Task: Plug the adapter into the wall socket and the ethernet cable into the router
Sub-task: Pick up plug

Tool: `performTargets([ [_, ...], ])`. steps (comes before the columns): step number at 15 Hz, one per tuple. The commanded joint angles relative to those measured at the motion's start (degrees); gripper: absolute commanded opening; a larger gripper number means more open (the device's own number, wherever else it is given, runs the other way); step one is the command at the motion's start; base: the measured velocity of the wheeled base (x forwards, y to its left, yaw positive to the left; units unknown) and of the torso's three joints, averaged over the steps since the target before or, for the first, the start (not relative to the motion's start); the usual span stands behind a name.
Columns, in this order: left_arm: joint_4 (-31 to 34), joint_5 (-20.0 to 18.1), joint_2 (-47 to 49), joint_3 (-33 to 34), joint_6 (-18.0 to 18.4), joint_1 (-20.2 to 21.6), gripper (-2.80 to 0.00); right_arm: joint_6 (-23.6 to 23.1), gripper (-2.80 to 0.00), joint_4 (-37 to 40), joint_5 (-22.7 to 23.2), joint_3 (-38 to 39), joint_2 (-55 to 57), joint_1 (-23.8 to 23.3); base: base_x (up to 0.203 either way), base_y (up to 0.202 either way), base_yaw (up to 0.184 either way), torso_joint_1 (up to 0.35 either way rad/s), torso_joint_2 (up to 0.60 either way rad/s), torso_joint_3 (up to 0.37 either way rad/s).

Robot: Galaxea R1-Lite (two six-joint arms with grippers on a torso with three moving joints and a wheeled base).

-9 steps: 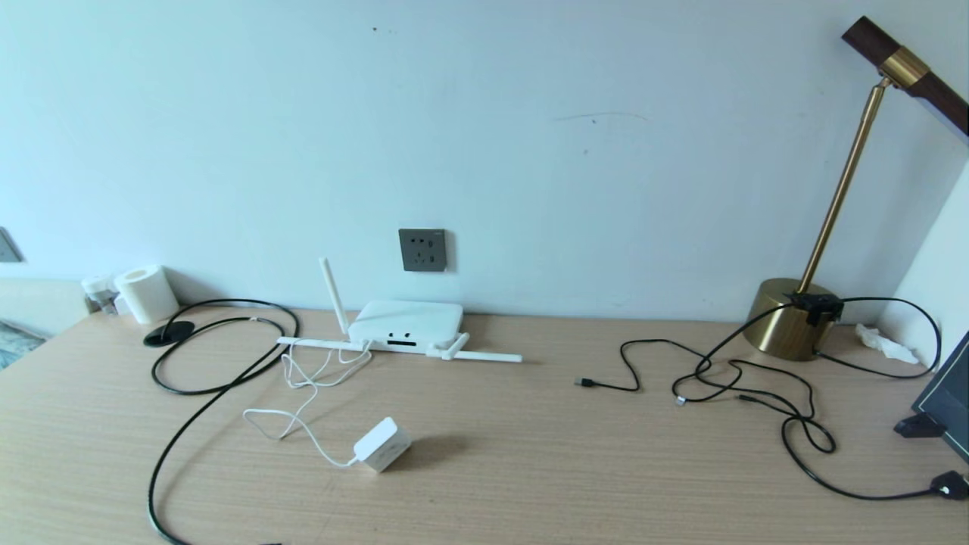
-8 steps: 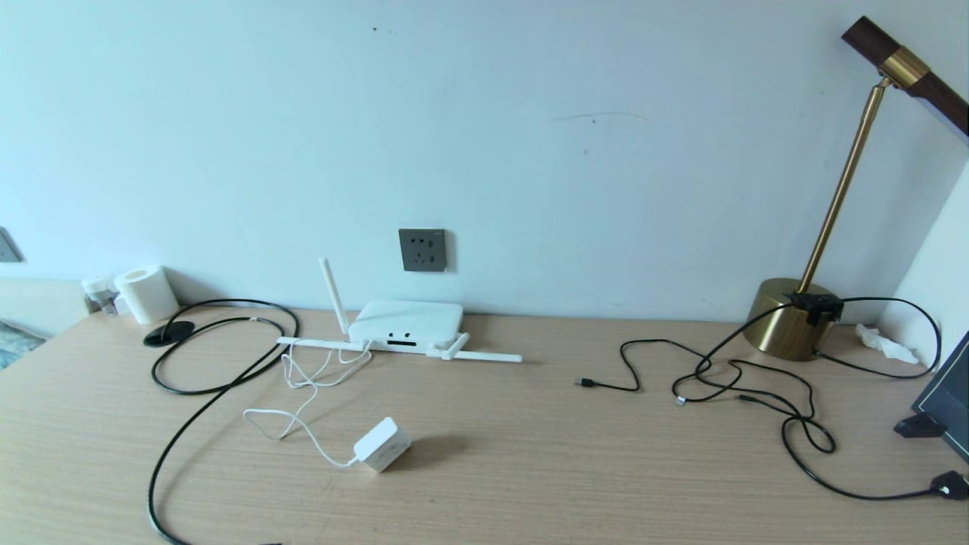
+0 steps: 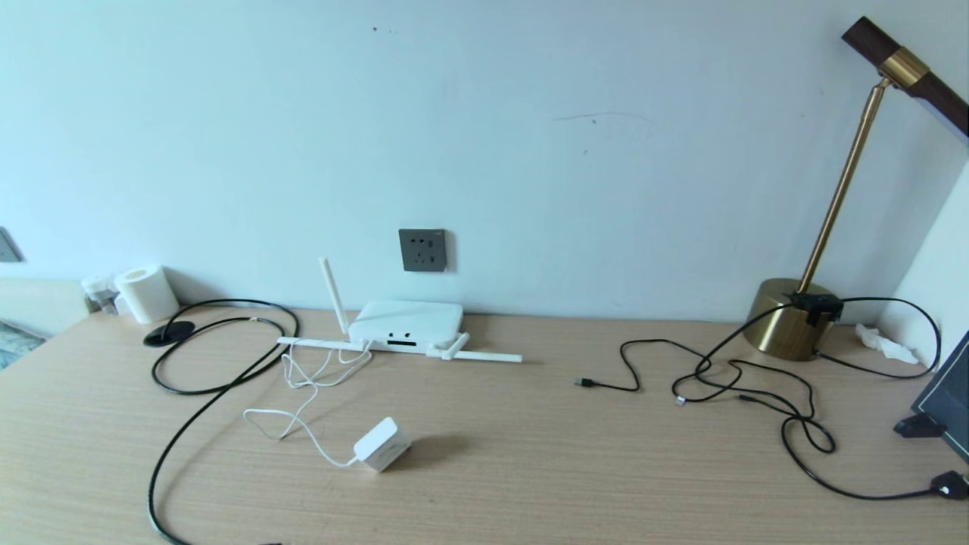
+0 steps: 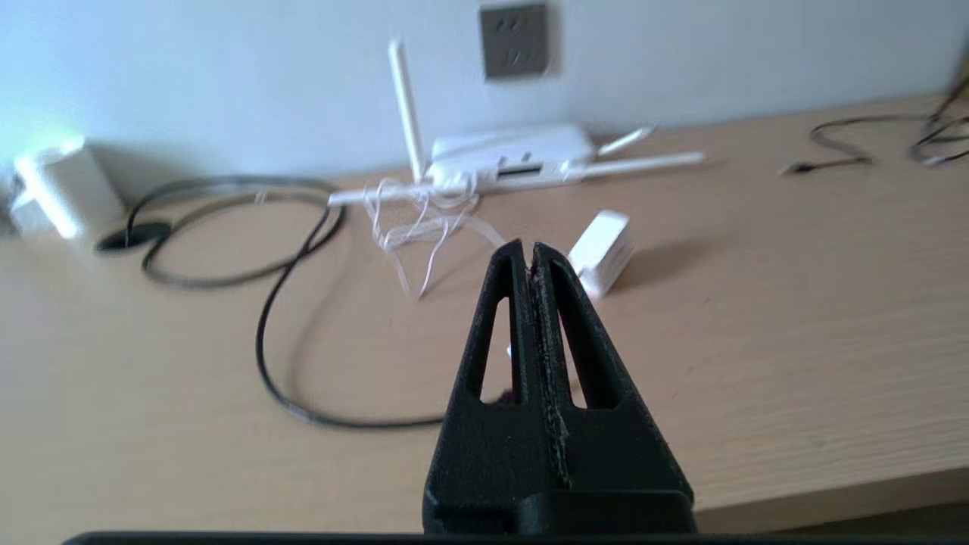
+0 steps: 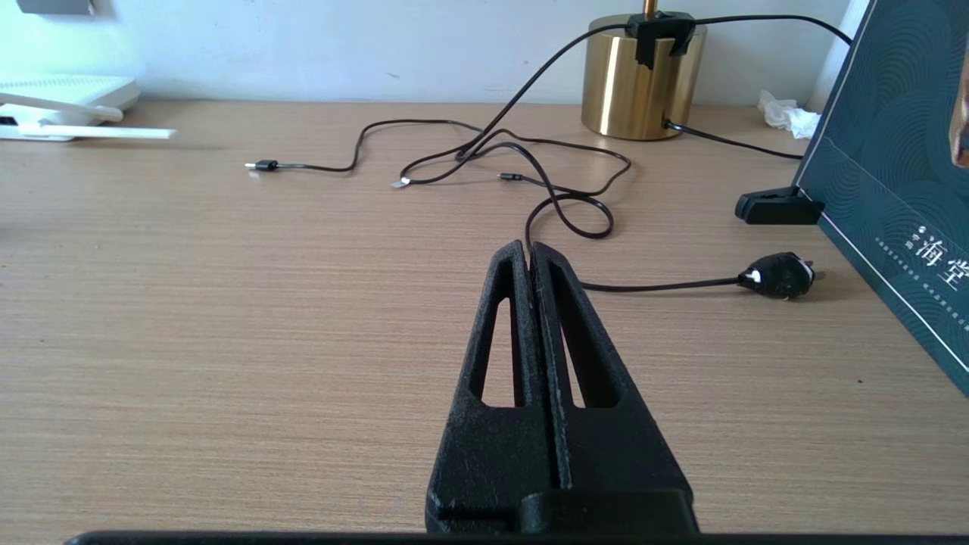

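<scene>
The left gripper (image 4: 530,253) and the right gripper (image 5: 528,252) both hang above the desk's near edge, fingers pressed together, holding nothing.

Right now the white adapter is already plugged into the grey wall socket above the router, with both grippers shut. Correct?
Not quite. The head view shows the adapter lying on the desk, in front of the router; the wall socket is empty. Both the left gripper and right gripper are shut.

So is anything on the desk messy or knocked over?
Yes. Two router antennas lie flat on the desk, one stands up. The adapter rests tilted, unplugged, its white cord tangled. Nothing looks broken.
</scene>
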Motion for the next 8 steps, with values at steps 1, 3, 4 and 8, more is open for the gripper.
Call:
performTargets([
  [1, 2.0, -2.4, 12.5, -9.9, 0.3, -2.1, -2.80, -0.1, -2.80, 0.0, 0.0, 0.6, 0.0, 0.0, 0.000, 0.000, 0.000, 0.000, 0.00, 0.000],
  [3, 3.7, -4.1, 25.8, -15.5, 1.0, -7.0, -2.80, 0.0, -2.80, 0.0, 0.0, 0.6, 0.0, 0.0, 0.000, 0.000, 0.000, 0.000, 0.00, 0.000],
  [4, 4.3, -4.7, 31.7, -17.3, 1.5, -9.7, -2.80, 0.0, -2.80, 0.0, 0.0, 0.6, 0.0, 0.0, 0.000, 0.000, 0.000, 0.000, 0.00, 0.000],
  [8, 4.9, -8.5, 52.1, -21.6, 5.9, -17.8, 0.00, 0.0, -2.80, 0.0, 0.0, 0.6, 0.1, 0.0, 0.000, 0.000, 0.000, 0.000, 0.00, 0.000],
])
